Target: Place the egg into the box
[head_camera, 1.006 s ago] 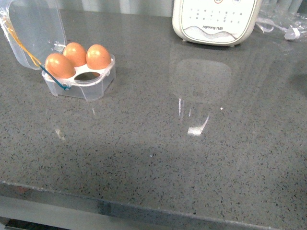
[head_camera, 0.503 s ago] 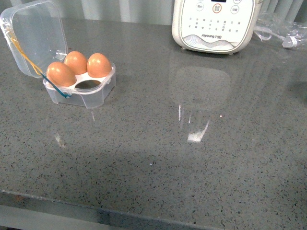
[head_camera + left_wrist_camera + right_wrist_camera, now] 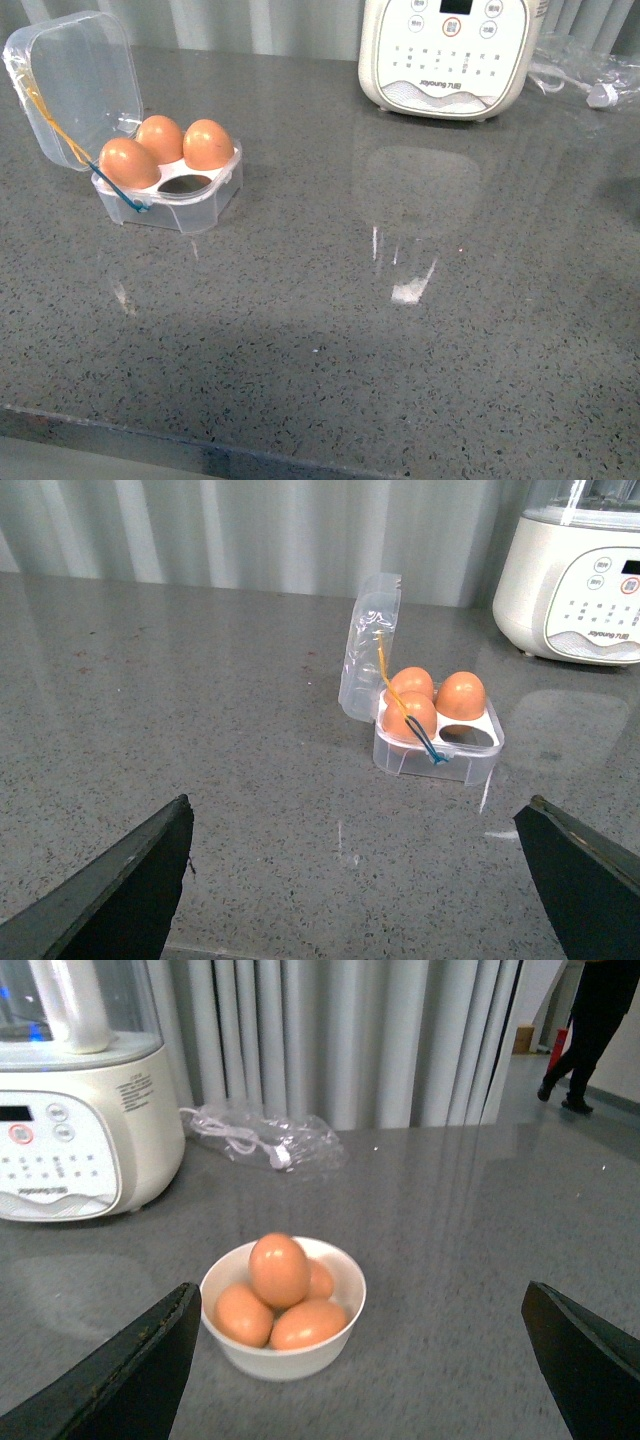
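The clear egg box (image 3: 205, 196) stands at the far left of the grey counter with its lid (image 3: 75, 90) open and three brown eggs (image 3: 208, 144) in it; one front slot is empty. It also shows in the left wrist view (image 3: 470, 755). A white bowl (image 3: 285, 1360) with several brown eggs (image 3: 279, 1269) shows only in the right wrist view. My left gripper (image 3: 355, 880) is open and empty, well short of the box. My right gripper (image 3: 360, 1370) is open and empty, just short of the bowl. Neither gripper shows in the front view.
A large white cooker (image 3: 450, 55) stands at the back of the counter; it also shows in the right wrist view (image 3: 70, 1140). A clear bag with a cable (image 3: 585, 75) lies to its right. The counter's front edge (image 3: 200, 440) is near.
The front view has shifted: the box and cooker sit slightly lower in the picture than before. Nothing on the counter has moved.
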Robot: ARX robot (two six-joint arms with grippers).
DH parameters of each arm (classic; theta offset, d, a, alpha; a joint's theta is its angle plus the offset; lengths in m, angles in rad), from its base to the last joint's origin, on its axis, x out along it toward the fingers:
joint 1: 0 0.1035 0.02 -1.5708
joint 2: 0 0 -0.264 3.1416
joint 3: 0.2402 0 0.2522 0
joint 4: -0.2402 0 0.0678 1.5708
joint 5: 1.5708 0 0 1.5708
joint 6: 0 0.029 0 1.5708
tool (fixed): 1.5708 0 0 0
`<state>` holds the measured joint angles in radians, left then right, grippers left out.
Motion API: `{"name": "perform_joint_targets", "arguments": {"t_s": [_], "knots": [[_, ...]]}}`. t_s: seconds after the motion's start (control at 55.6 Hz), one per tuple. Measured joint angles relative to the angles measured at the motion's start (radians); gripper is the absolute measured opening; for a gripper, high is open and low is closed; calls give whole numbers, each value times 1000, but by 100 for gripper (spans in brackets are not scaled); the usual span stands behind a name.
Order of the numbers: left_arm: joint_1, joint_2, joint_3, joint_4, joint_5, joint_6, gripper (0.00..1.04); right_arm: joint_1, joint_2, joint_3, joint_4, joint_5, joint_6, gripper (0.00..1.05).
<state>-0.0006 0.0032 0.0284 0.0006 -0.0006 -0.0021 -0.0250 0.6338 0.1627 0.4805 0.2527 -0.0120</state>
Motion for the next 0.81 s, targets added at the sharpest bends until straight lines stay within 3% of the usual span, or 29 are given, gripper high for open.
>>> {"name": "perform_joint_targets", "arguments": {"t_s": [0.09, 0.252, 0.521, 0.809], "knots": [[0, 0, 0, 0, 0, 0, 98, -114, 264, 84, 197, -92, -56, 97], [0, 0, 0, 0, 0, 0, 98, -175, 616, 238, 343, -210, -158, 97], [0, 0, 0, 0, 0, 0, 98, -188, 879, 461, 184, -353, -202, 97], [0, 0, 0, 0, 0, 0, 98, -194, 940, 501, 101, -488, -165, 97]]}}
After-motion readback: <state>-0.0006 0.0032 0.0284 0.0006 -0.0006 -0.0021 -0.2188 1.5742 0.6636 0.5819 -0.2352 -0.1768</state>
